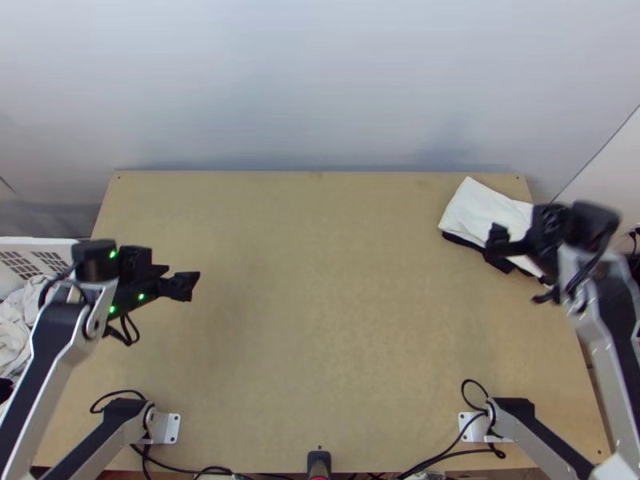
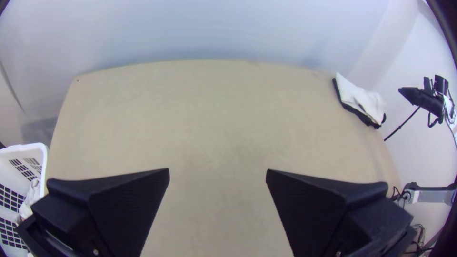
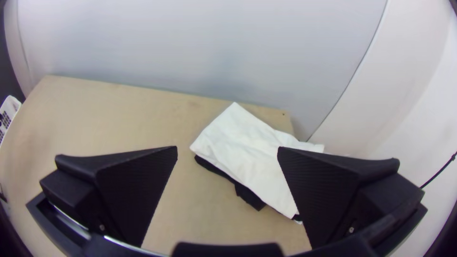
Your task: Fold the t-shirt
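White cloth t-shirt (image 3: 247, 147) is lying on the big pale wooden table (image 1: 320, 320), at the far right corner, in what looks like a compact folded packet. White plastic basket (image 2: 44, 166) with grid-like sides is by the left edge, with crumpled pale laundry (image 1: 14, 332) in it. Some black cloth (image 3: 248, 195) pokes out from under the shirt (can't tell if that's a separate garment).

Hands: the right black wide-fingered gripper (image 3: 227, 148) is spread wide near the shirt with nothing in it. The left black wide-fingered gripper (image 2: 218, 171) is also wide apart and empty, over the left side of the table, well away from the shirt.

My read is the folding's basically done and the job now is getting clear without wrecking it. I'd raise the right gripper straight up before swinging it away, and leave the fingers spread so they don't nip a layer. If the edge needs tidying, a light flat pat beats a drag, since a drag could skew the top layers.

View-wise, the top view has the right gripper cutting across the shirt, so you'd guess contact. The left wrist view shows a clear gap between them, which that overhead angle hides.
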